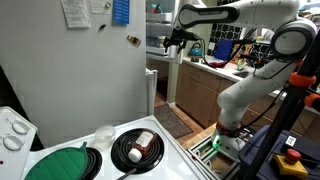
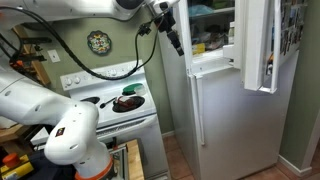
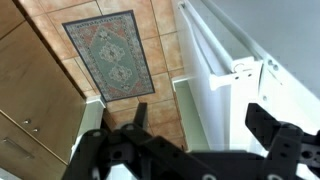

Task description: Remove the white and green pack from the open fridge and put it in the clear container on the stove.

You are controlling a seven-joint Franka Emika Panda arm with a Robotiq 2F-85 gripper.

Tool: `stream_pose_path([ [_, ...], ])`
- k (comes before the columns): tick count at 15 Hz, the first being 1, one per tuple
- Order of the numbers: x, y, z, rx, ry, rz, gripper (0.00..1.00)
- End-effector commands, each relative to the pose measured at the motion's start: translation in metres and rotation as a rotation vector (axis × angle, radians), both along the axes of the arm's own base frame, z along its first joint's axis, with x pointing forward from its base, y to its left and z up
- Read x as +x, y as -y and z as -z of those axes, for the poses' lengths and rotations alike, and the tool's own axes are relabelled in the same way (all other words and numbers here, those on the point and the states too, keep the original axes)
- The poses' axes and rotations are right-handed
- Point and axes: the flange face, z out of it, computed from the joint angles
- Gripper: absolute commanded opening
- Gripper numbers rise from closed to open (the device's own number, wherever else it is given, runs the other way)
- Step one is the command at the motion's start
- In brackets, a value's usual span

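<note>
The fridge (image 2: 225, 110) stands with its upper door (image 2: 262, 45) swung open. Several items sit on the shelves inside (image 2: 212, 42); they are too small to pick out the white and green pack. My gripper (image 2: 175, 40) hangs high, just beside the open upper compartment, and also shows in an exterior view (image 1: 172, 42). In the wrist view the gripper (image 3: 198, 112) is open and empty, looking down past the white fridge front (image 3: 225, 70) at the floor. The clear container (image 1: 103, 137) stands on the stove (image 1: 170, 150).
A small object on a black burner and a green round cover (image 1: 60, 163) lie on the stove. The fridge's white side panel (image 1: 90, 80) rises by the stove. A patterned rug (image 3: 110, 52) lies on the tiled floor; wooden cabinets (image 3: 30, 100) stand beside it.
</note>
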Motion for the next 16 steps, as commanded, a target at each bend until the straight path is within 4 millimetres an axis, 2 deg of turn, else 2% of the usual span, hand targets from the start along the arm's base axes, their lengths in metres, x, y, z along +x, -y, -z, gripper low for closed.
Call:
stream_pose_path([
  [1, 0.001, 0.002, -0.007, 0.006, 0.011, 0.003, 1.0],
  [13, 0.003, -0.002, -0.004, 0.001, 0.004, -0.004, 1.0],
  [16, -0.001, -0.016, -0.043, -0.089, 0.062, -0.082, 1.0],
])
